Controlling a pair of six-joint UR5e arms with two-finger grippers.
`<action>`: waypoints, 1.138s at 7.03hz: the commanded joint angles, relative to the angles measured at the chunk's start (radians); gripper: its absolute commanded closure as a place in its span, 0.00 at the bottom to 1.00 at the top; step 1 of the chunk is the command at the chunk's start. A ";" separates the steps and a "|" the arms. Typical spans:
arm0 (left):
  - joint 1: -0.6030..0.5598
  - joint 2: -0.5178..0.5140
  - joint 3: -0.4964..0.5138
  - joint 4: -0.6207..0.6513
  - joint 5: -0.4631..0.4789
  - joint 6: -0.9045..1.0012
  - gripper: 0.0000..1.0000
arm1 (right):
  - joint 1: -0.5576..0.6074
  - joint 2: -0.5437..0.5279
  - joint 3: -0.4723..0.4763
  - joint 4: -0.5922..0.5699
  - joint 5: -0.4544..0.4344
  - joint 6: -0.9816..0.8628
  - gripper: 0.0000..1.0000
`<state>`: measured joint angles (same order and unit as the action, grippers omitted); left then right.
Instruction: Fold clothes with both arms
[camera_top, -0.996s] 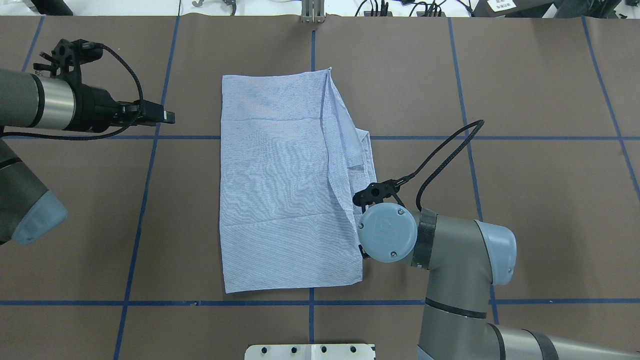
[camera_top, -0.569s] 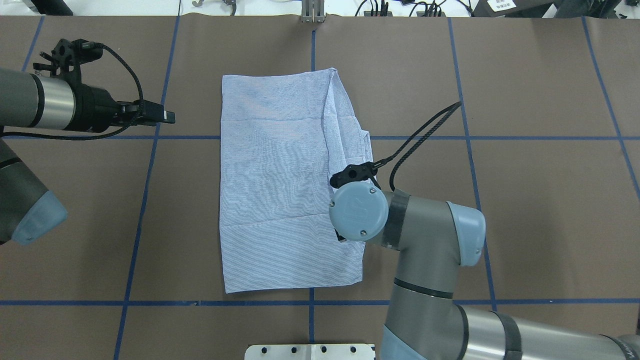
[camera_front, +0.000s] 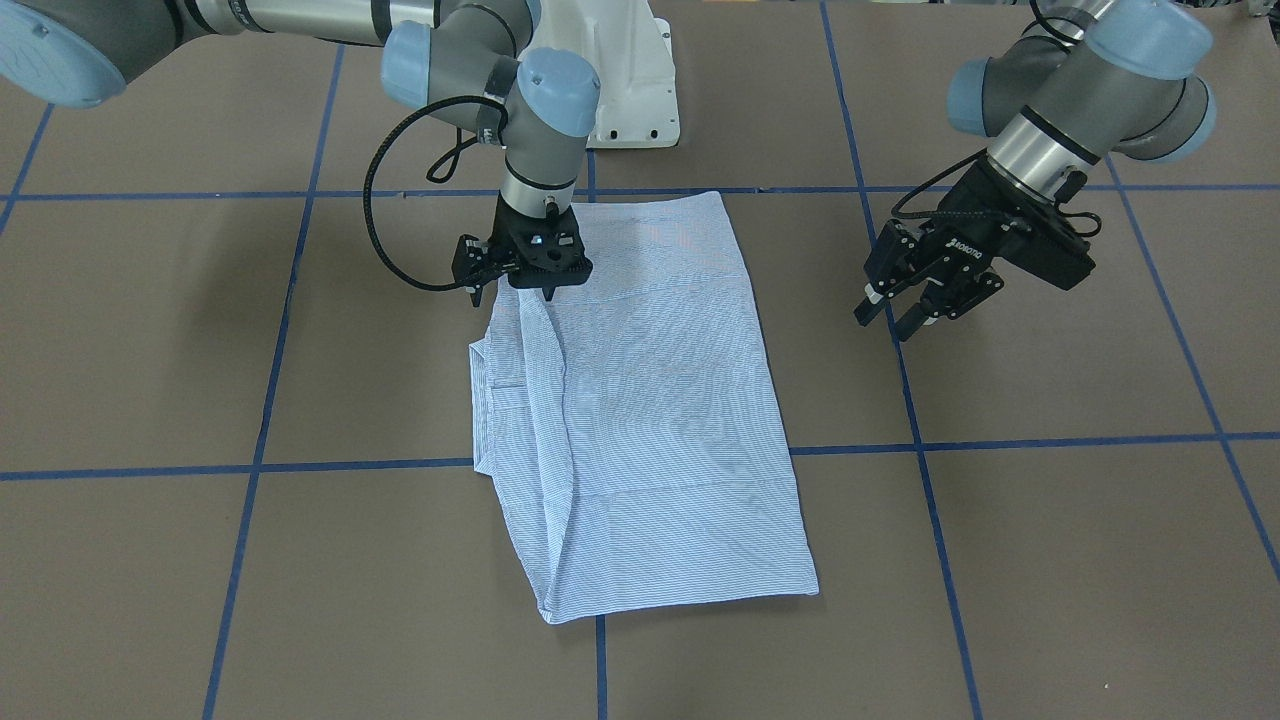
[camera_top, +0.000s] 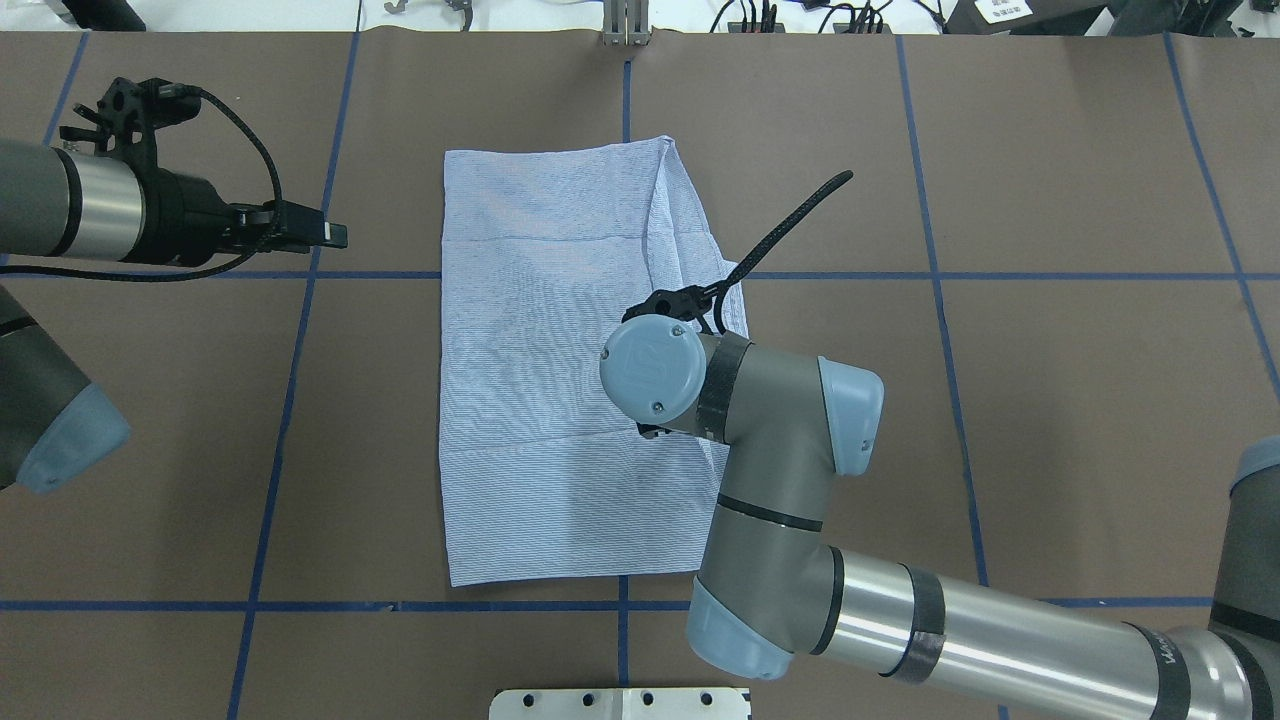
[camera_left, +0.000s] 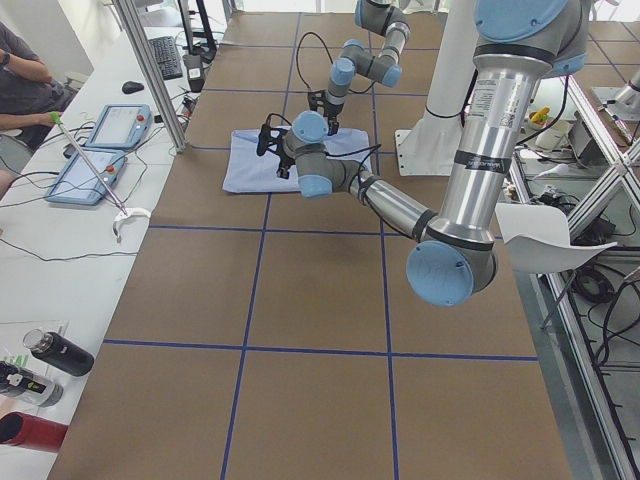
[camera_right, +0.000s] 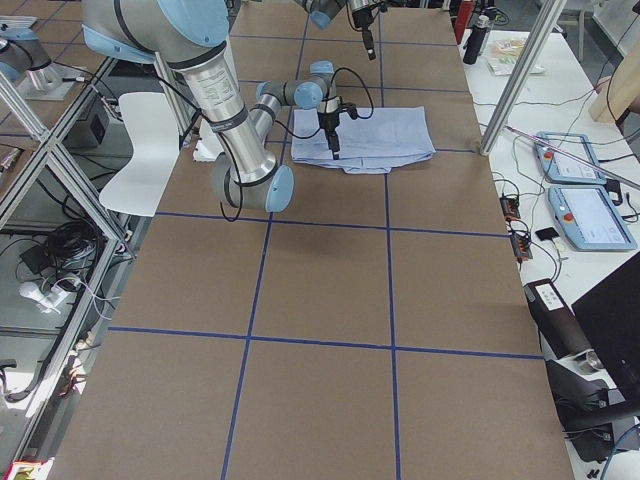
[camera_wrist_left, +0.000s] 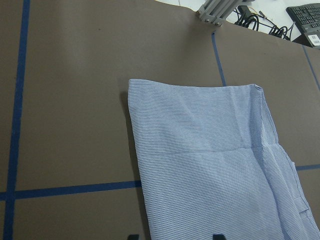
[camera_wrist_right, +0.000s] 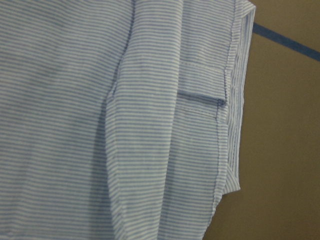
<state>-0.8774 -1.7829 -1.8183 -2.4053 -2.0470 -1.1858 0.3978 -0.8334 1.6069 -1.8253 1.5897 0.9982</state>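
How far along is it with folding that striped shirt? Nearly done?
Roughly midway, I'd guess. Done: the shirt lies flat as a tall rectangle, no sleeves sticking out. In hand: the right gripper is down at its edge, by a loose flap bulging past the outline; it is open, not gripping cloth. The left gripper hangs open beside the shirt. Left: tidying that flap, probably folding shorter.

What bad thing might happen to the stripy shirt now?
1. The right gripper is low over the shirt, right by its raised fold. If it slides sideways, it might bunch the cloth instead of folding it neatly.
2. The left gripper hangs open beside the shirt, touching nothing, so the whole shirt might slide across the table.
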 joint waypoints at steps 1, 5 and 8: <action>0.000 0.013 -0.019 0.002 -0.012 0.000 0.42 | 0.056 -0.006 -0.039 0.011 0.022 -0.050 0.00; 0.000 0.020 -0.026 0.002 -0.012 0.000 0.42 | 0.136 -0.093 0.057 0.008 0.088 -0.118 0.00; 0.000 0.020 -0.030 0.002 -0.012 0.000 0.42 | 0.092 -0.101 0.171 0.014 0.122 0.359 0.00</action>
<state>-0.8774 -1.7626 -1.8451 -2.4038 -2.0586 -1.1857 0.5171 -0.9279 1.7276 -1.8150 1.7041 1.1419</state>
